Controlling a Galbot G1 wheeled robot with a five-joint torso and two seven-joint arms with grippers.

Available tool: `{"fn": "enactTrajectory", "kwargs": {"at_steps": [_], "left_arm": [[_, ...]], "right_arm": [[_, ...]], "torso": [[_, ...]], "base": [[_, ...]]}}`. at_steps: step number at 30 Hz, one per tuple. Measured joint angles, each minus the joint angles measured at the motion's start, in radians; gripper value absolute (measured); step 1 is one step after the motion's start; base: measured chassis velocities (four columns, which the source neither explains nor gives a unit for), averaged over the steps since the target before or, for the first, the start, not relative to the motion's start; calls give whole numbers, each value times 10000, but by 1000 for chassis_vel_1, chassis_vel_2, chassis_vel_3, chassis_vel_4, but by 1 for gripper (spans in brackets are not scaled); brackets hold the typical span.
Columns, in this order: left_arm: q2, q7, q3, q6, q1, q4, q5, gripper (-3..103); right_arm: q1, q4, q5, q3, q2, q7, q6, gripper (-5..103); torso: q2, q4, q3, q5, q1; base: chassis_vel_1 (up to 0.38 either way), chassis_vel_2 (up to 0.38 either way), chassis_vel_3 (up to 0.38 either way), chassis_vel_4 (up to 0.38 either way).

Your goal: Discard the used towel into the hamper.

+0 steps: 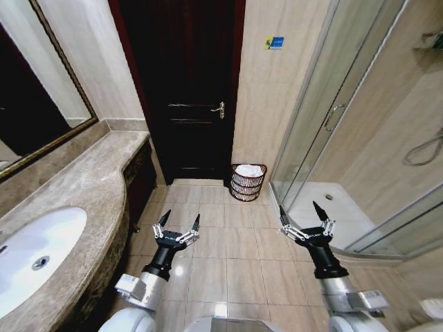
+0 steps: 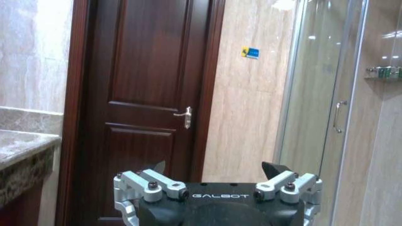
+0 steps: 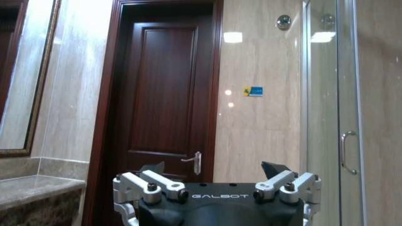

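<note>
The hamper (image 1: 248, 182), a small round dark red-brown wire basket, stands on the tiled floor against the far wall, right of the dark door. A white towel (image 1: 250, 170) lies bunched inside its top. My left gripper (image 1: 180, 220) hovers open over the floor near the vanity front, well short of the hamper, with nothing between its fingers. Over to the right, my right gripper (image 1: 303, 210) is also open and holds nothing, close to the shower's edge. Both wrist views show open jaws on the left gripper (image 2: 215, 165) and the right gripper (image 3: 213, 165), pointing at the door.
A marble vanity (image 1: 90, 187) with a white sink (image 1: 34, 249) runs along the left, under a mirror (image 1: 34, 97). A dark wooden door (image 1: 183, 90) is shut ahead. A glass shower enclosure (image 1: 346, 138) fills the right. Tiled floor (image 1: 228, 242) lies open between the arms.
</note>
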Motion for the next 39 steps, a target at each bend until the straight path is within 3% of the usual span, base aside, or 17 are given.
{"fn": "enactTrajectory", "kwargs": {"at_steps": [39], "left_arm": [[0,0,0,0,0,1,-1,100]], "right_arm": [[0,0,0,-1,0,0,0,100]], "torso": [[1,0,0,0,0]], "base": [[0,0,0,0]]}}
